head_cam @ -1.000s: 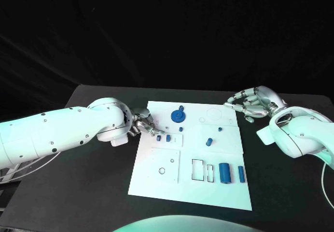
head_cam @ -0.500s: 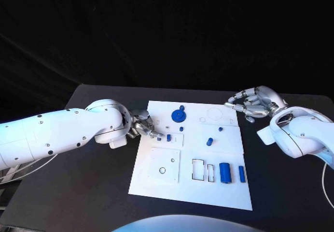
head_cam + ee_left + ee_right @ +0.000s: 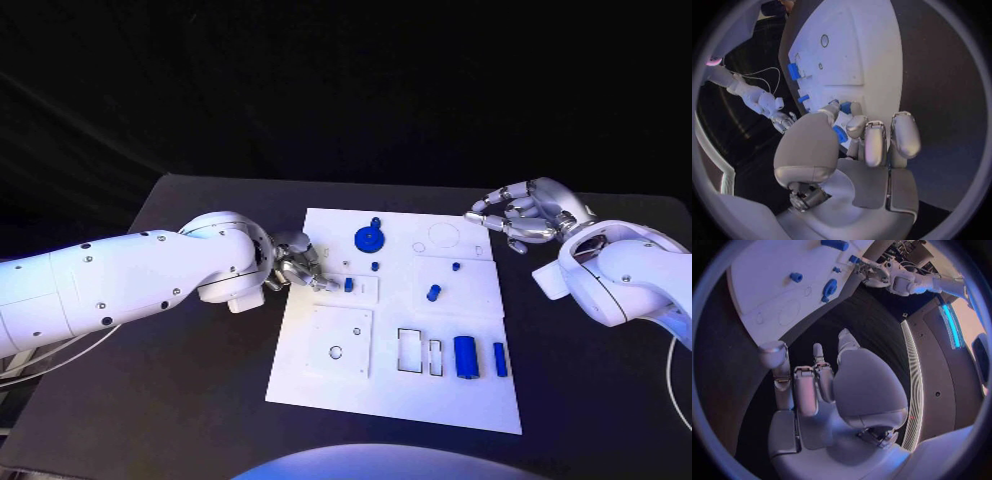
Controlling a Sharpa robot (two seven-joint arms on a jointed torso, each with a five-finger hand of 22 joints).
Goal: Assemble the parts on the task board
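Observation:
The white task board [image 3: 464, 312] lies mid-table with blue parts on it. My left hand [image 3: 300, 266] is at the board's left edge; its thumb and a finger pinch a small blue part [image 3: 840, 134], just beside a second small blue part [image 3: 351, 285] standing on the board. A round blue part [image 3: 371, 239] lies further back, and two blue cylinders [image 3: 466, 357] lie at the front right. My right hand [image 3: 522, 214] hovers past the board's far right corner, off the board, with its fingers curled in and nothing in them.
Small blue pieces [image 3: 433, 293] sit in the board's middle, beside rectangular cut-outs [image 3: 411, 351] and a round hole [image 3: 336, 352]. Black table [image 3: 173, 400] surrounds the board on all sides. Its far edge runs just behind both hands.
My left hand's fingers have closed in on the left one of the two small blue parts, which they now cover in the head view. The right hand has stayed where it was.

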